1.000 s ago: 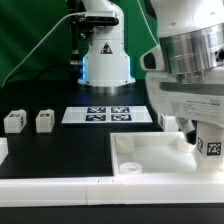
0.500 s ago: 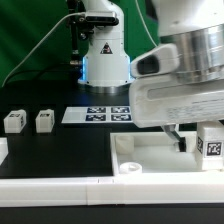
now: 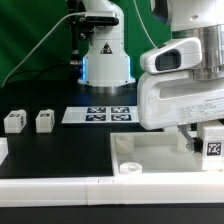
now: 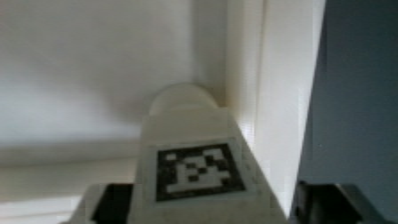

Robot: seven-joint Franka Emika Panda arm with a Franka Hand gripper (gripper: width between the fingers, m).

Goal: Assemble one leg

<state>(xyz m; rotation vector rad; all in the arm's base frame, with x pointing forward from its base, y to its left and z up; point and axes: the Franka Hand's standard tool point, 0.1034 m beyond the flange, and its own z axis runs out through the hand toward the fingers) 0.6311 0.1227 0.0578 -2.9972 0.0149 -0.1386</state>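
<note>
Leg between my fingers: my gripper is closing on a white leg; in the wrist view my dark fingers sit at either side of it, and it tapers away from the camera toward the white panel.
Leg's tag: a black-and-white square marker faces the wrist camera; it carries a pattern only, no letters I can read.
Exterior view, near: a white rail runs along the front edge of the black surface.
Panel: the large white panel lies at the exterior view's right, with a round socket at its near corner.
Same leg there: the leg shows at the exterior view's right edge, over the panel, its tag facing the camera.
Spare legs: two legs stand side by side at the exterior view's left, well apart from the panel.
Marker board: the marker board lies flat behind them.
Change: since half a second ago my wrist has shifted slightly sideways and the leg's tag sits at about the same height.
</note>
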